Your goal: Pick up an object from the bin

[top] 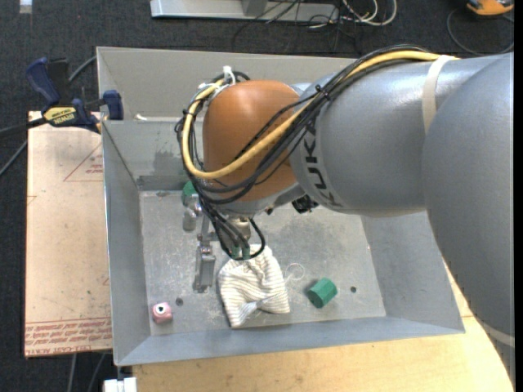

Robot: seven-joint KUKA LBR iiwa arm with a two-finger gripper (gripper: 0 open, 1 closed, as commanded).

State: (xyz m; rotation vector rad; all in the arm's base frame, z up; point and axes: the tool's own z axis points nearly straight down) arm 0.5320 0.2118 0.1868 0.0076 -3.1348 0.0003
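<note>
Your gripper (217, 269) hangs near-vertical at the bin (122, 243) floor, arm reaching in from the view's right, jaws seemingly parted and empty, with the crumpled white striped cloth (255, 291) just beside it on that same side, near the front wall.

Dark carpeted floor (122, 15), crossed by loose cables (365, 5), with a grey metal stand foot (204, 6) beyond.

The grey bin (122, 219) holds a striped cloth (252, 291), green block (322, 292) and pink spool (161, 313).
</note>
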